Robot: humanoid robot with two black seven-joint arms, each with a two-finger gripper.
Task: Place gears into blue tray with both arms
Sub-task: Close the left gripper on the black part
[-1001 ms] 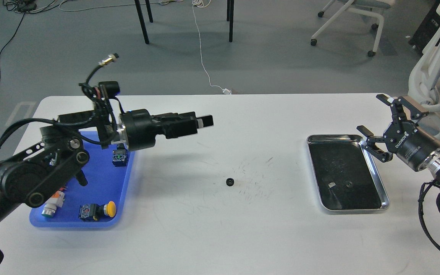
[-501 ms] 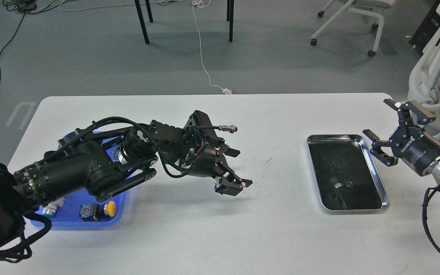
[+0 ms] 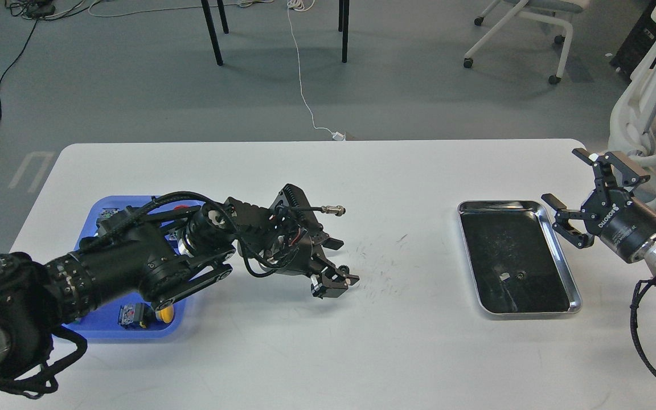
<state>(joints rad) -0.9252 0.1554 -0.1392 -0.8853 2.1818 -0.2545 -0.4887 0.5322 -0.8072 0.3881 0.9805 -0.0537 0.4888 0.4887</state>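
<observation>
A small black gear [image 3: 343, 269] lies on the white table near the middle. My left gripper [image 3: 344, 263] is lowered over it, open, with one finger behind the gear and the other [image 3: 333, 283] just in front of it. Another tiny gear [image 3: 519, 275] rests on the black liner of the silver tray. The blue tray [image 3: 134, 333] sits at the left, largely hidden under my left arm. At the right table edge, beside the silver tray, my right gripper [image 3: 563, 175] hovers open and holds nothing.
The silver metal tray [image 3: 573, 285] stands at the right. A yellow-capped push-button switch [image 3: 163, 312] and other switches lie in the blue tray. A cable plug [image 3: 333, 210] juts from my left wrist. Chairs and cables are on the floor beyond the table.
My left arm swung from above the blue tray down to the table centre and settled its open fingers around the gear. The right gripper drew back slightly to the right.
</observation>
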